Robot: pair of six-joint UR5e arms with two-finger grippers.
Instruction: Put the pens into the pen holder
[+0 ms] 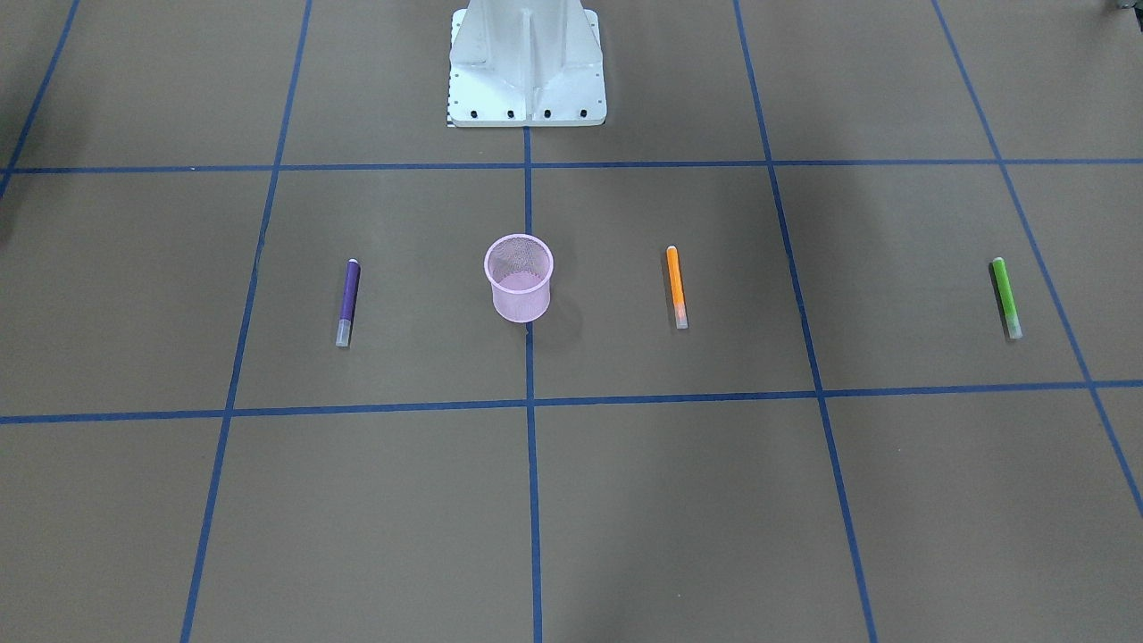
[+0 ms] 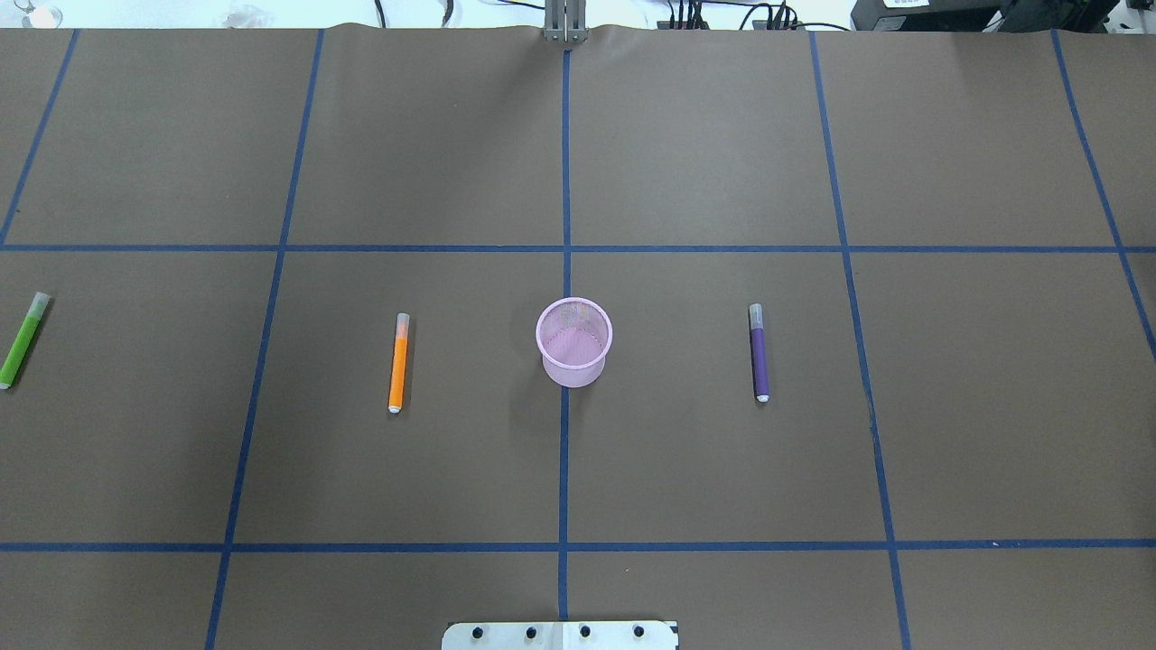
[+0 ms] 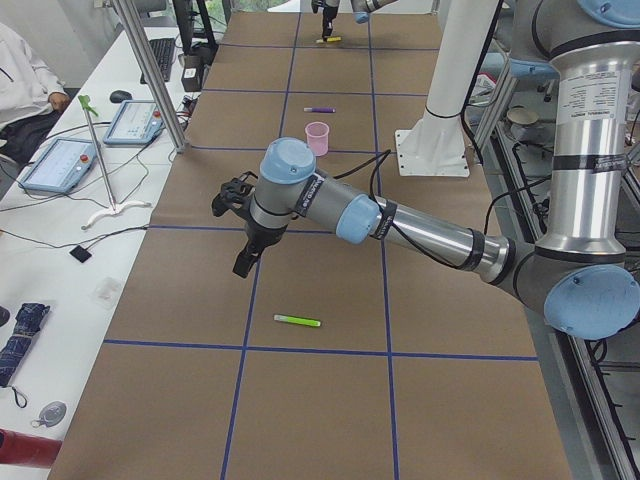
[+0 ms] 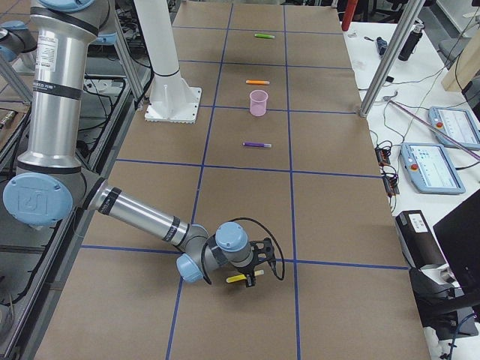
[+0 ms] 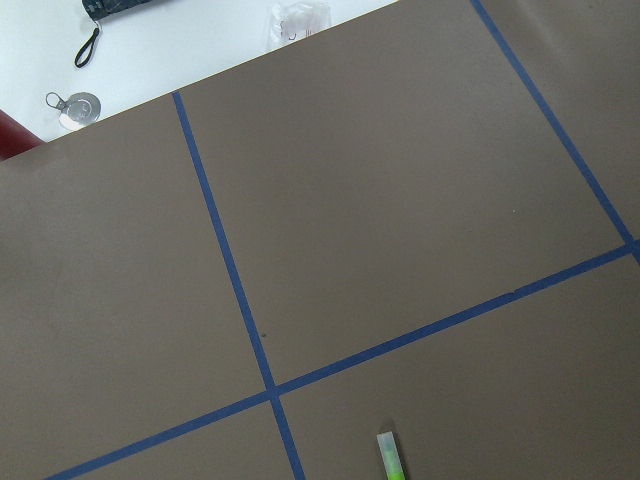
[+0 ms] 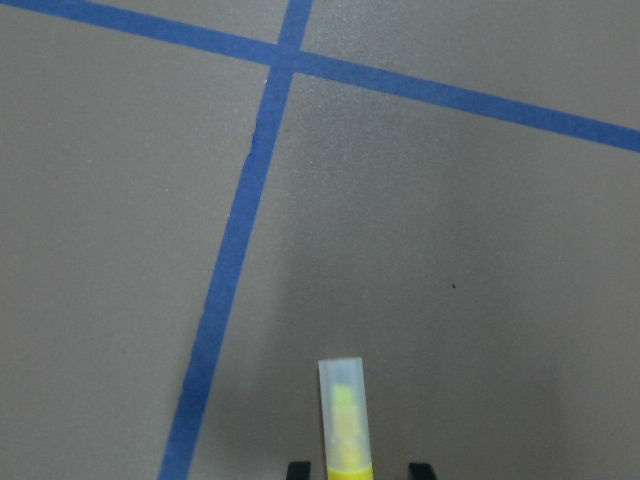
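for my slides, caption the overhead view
Pink mesh pen holder between orange pen and purple pen; green pen at left edge.

Overhead and front-facing views look steeply down from opposite sides of the table [image 2: 722, 469], sharing the pen holder [image 2: 574, 341]; neither wrist camera shows it.

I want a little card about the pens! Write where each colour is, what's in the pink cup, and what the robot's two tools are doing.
pen holder: upright, mid-table, empty
purple pen: flat on the table, on the holder's right (robot's side), apart from it
orange pen: flat, on the holder's left
green pen: flat, farther left
yellow pen: at the table's right end, between the right tool's fingertips
right tool: low, open, a gap on each side of the yellow pen
left tool: above the table near the green pen; open or shut, cannot tell
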